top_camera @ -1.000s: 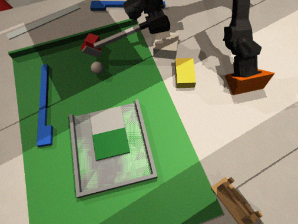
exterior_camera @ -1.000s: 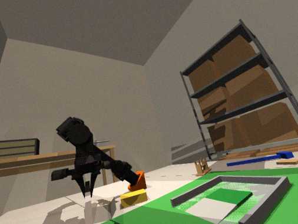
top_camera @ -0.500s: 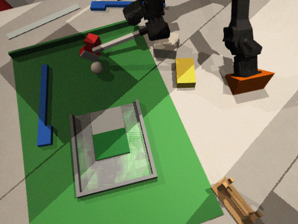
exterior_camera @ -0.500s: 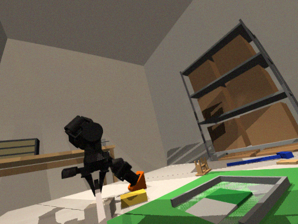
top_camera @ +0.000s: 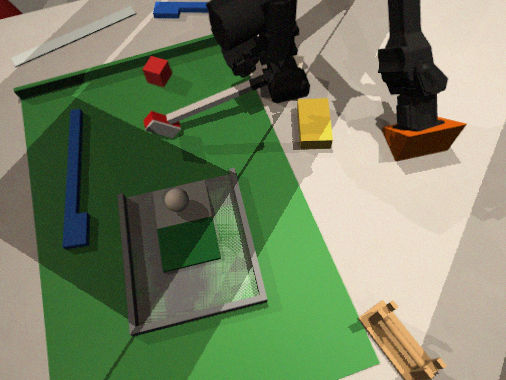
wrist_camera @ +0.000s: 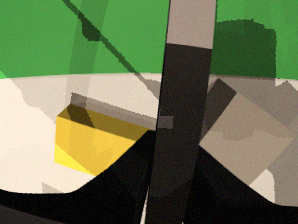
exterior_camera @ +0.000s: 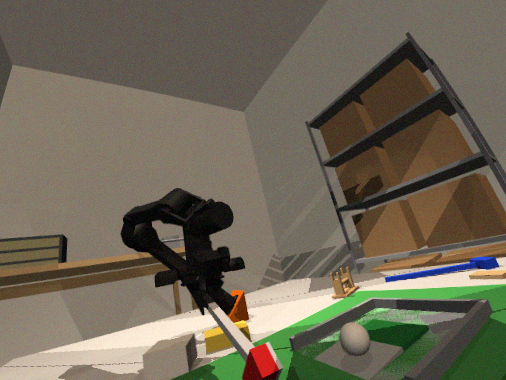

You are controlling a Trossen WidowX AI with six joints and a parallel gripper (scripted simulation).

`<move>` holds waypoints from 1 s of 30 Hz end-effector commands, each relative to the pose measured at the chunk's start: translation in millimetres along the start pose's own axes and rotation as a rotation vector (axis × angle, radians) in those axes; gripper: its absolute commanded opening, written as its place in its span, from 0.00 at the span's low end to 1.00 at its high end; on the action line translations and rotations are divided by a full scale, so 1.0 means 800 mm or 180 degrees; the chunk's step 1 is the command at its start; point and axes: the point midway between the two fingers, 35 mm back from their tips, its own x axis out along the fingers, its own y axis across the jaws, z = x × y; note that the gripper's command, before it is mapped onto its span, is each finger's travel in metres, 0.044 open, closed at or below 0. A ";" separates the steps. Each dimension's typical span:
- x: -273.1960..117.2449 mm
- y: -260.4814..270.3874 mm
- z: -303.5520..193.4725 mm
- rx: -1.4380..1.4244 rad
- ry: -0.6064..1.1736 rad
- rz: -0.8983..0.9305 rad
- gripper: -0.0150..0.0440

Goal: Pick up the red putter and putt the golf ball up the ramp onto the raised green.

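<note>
A red cube [top_camera: 157,70] and a blue bar [top_camera: 75,179] flank the putter's [top_camera: 165,123] open green mat [top_camera: 300,300].

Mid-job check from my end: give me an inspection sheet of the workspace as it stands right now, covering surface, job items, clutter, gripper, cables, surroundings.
Surface: green putting mat on a pale table.
Job's things: grey-white golf ball on the grey ramp, just short of the dark green raised square inside the grey walled frame; red-headed putter with its head over the mat.
Clutter: red cube, blue L-shaped bar, yellow block, wooden rack, second blue bar.
Gripper: black gripper shut on the putter's shaft.
Cables: nothing seen.
Surroundings: metal shelving with brown boxes, wooden bench.
</note>
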 end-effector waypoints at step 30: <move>-0.051 0.001 0.001 -0.0096 -0.0092 0.0014 0.25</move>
